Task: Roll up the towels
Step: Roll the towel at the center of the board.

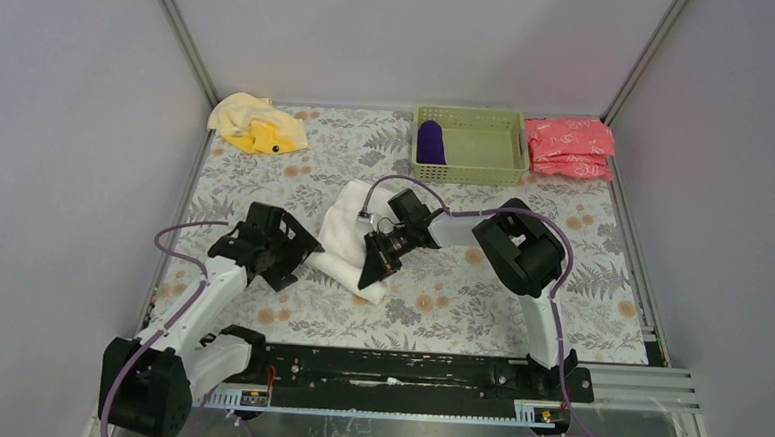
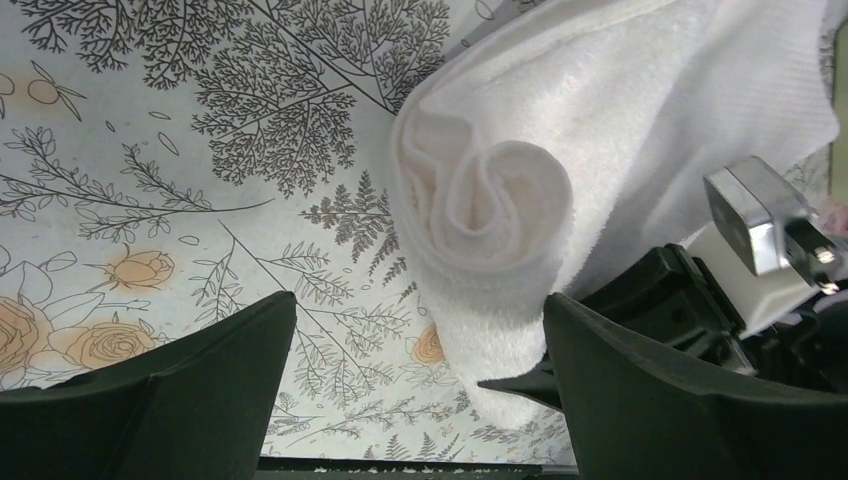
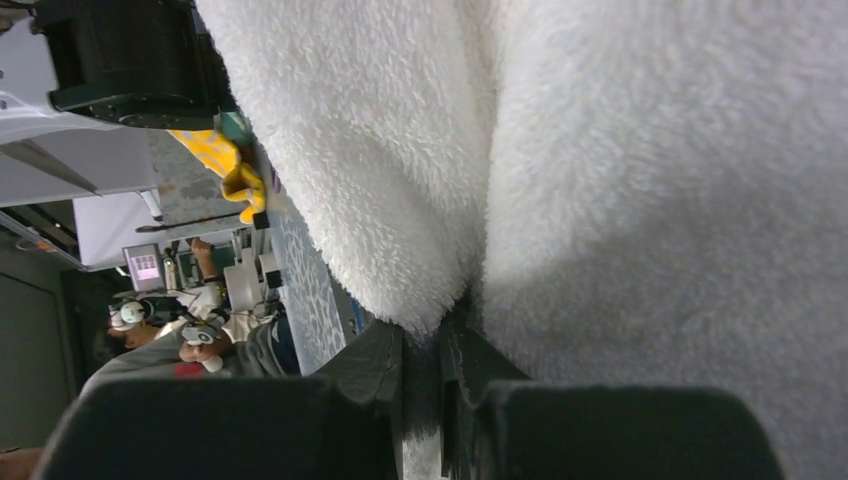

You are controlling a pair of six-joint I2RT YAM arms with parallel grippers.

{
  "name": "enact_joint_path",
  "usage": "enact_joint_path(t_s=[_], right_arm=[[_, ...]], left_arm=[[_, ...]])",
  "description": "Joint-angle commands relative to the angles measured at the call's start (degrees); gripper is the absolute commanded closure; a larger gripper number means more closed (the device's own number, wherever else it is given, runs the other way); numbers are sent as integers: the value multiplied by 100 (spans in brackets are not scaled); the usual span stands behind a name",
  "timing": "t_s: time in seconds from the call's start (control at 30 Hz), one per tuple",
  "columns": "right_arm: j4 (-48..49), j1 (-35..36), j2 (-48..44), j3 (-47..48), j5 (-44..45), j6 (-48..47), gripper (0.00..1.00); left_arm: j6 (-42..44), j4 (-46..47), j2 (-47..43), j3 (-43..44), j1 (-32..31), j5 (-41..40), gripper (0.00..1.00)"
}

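Note:
The white towel lies mid-table, partly rolled; its spiral end faces the left wrist camera. My left gripper is open, its wide jaws straddling the near end of the roll, which sits close to the right-hand finger. My right gripper comes in from the right, its jaws shut on a fold of the white towel. The dark purple towel lies rolled in the green basket. The pale yellow towel is crumpled at the back left.
Pink-red wrapped packets are stacked at the back right beside the basket. Grey walls close in the floral table on the left, right and back. The right arm's elbow rises right of the towel. A black rail runs along the near edge.

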Motion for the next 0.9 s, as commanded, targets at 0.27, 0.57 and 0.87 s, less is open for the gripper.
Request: enact_joint_path(t_s=[0.27, 0.57, 0.87], right_arm=[[-647, -110, 553, 227, 67, 259, 99], [-1134, -104, 540, 505, 415, 50, 97], [-1370, -87, -180, 432, 1160, -337, 89]], left_arm=[[-91, 497, -800, -303, 17, 205, 2], [-282, 1502, 208, -726, -49, 159, 10], [-231, 1543, 1271, -687, 21, -381, 34]])
